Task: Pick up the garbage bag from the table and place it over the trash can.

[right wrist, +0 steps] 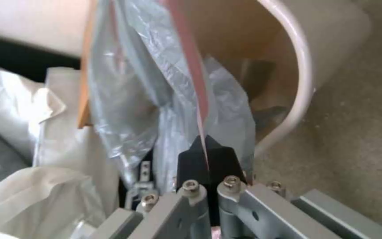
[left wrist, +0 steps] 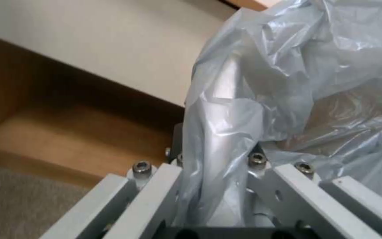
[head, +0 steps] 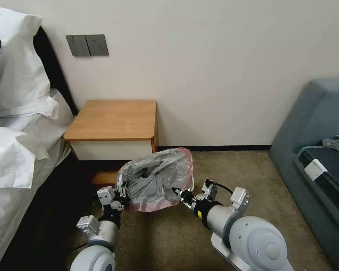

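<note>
My left claw (head: 121, 197) and right claw (head: 178, 192) clamp the garbage bag (head: 154, 177), rim stretched above the trash can (right wrist: 308, 83); I should keep tension toward nine and three o'clock, lowering evenly.

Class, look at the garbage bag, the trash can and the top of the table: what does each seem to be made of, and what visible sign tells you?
Garbage bag: thin translucent grey plastic film, glossy; it wrinkles and lets light through.
Trash can: probably cream moulded plastic; smooth rolled rim.
Table top: orange-brown wood or wood-look laminate, matte, faint grain.
</note>
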Controlling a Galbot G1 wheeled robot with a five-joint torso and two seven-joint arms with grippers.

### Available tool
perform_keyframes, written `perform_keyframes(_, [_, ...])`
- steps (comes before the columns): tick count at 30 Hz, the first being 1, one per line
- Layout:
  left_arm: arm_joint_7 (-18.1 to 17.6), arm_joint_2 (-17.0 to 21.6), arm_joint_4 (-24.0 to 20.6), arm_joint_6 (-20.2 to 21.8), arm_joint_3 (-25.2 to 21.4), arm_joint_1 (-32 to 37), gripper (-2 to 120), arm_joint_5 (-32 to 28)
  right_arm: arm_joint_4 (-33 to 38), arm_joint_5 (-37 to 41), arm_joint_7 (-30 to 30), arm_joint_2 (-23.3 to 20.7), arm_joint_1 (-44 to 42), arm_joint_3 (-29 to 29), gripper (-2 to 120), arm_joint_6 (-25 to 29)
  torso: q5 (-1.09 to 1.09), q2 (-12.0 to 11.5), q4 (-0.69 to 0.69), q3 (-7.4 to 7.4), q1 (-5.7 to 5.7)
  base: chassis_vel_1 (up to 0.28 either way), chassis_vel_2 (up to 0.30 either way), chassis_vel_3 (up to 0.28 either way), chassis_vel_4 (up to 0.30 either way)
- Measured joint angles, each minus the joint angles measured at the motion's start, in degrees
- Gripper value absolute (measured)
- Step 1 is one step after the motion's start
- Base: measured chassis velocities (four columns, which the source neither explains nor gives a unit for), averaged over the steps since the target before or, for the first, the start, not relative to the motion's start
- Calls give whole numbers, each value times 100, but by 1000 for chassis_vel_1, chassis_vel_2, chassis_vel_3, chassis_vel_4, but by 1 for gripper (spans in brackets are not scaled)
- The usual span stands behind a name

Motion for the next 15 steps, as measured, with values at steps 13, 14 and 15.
perform_keyframes(13, [-153,76,-3,130,-53,-92,5,-359,-13,-230,-481,56,-57,-69,0,-48,0,0,0,0,0,0,0,0,0])
perform_keyframes(14, [-144,84,-2,121,-53,-101,5,-324,-13,-221,-482,51,-54,-69,0,-39,0,0,1,0,0,0,0,0,0])
perform_keyframes(15, [-144,84,-2,121,-53,-101,5,-324,-13,-221,-482,51,-54,-69,0,-39,0,0,1,0,0,0,0,0,0])
